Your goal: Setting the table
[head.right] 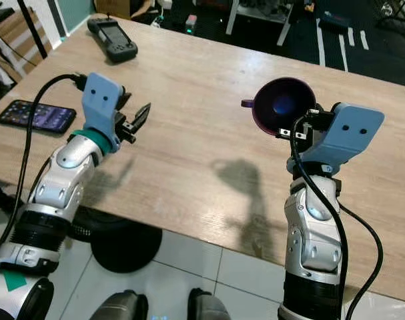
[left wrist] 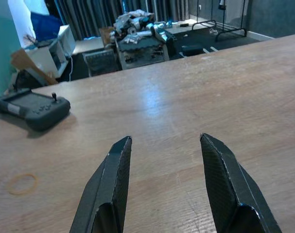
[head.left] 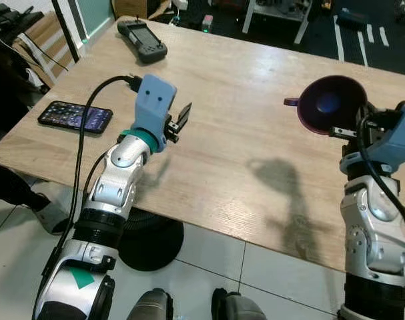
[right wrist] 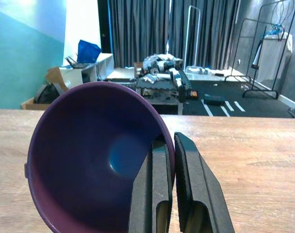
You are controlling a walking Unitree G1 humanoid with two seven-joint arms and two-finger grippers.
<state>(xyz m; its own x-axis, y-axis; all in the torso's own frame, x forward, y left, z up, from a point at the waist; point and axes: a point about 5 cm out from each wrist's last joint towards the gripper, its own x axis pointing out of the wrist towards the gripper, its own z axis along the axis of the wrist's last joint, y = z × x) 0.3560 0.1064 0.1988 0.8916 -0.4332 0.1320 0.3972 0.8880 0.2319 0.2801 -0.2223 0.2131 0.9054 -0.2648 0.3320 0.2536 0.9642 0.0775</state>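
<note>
**Purple bowl held on edge over the right side of the table**

The right gripper (head.right: 309,127) carries the purple bowl (head.left: 330,104) above the wooden table (head.left: 242,133), over its right side. In the right wrist view the jaws are almost closed, pinching the bowl's rim between them, one finger inside the bowl and one outside. The bowl is tipped on edge: its opening faces back toward the head camera and upward, not down at the table. A small tab handle projects from the rim on the side toward the robot's left.

The left gripper (head.left: 177,122) hovers over the left part of the table, well apart from the bowl. Its jaws stand wide open and hold nothing.

The relation that governs placement is the bowl's tilt. The base lies beyond the jaws, away from the robot, so the right wrist probably has to rotate until the base faces the table before lowering. The right arm is the working arm.

A smartphone (head.left: 75,116) and a black handheld controller (head.left: 141,39) lie on the table's left side, away from the bowl.
</note>
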